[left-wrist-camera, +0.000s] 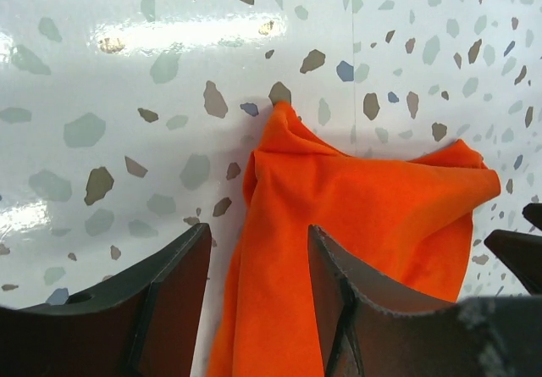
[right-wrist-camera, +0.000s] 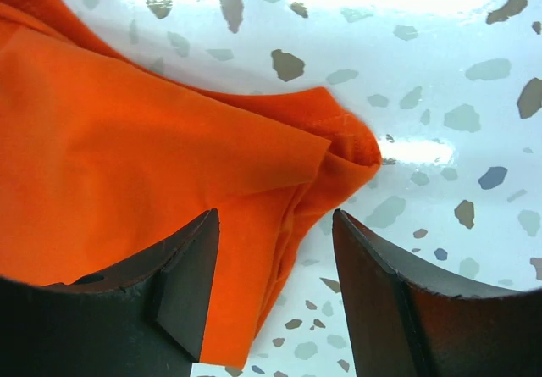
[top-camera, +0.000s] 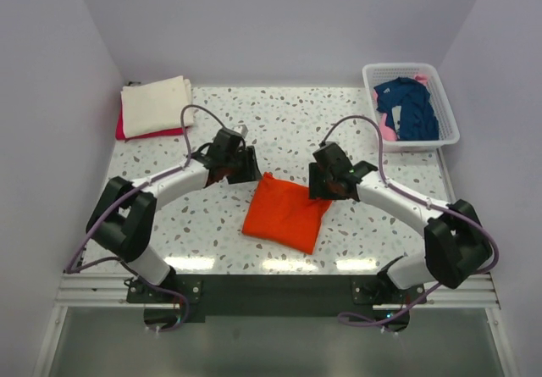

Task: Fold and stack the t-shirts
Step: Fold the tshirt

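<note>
A bright orange t-shirt [top-camera: 286, 213] lies folded in a rough square at the middle of the speckled table. My left gripper [top-camera: 243, 168] hangs over its far left corner and my right gripper [top-camera: 325, 182] over its far right corner. In the left wrist view the left gripper [left-wrist-camera: 259, 227] is open, and the orange cloth's [left-wrist-camera: 339, 199] bunched edge runs up between the jaws. The right gripper [right-wrist-camera: 276, 213] is open too, straddling the layered edge of the orange shirt [right-wrist-camera: 127, 140]. A folded cream t-shirt [top-camera: 155, 104] rests on a red one [top-camera: 124, 130] at the back left.
A white lattice basket [top-camera: 398, 67] stands at the back right holding a crumpled navy t-shirt [top-camera: 411, 106] and a bit of pink cloth [top-camera: 388, 127]. White walls close in the table [top-camera: 288, 123] on three sides.
</note>
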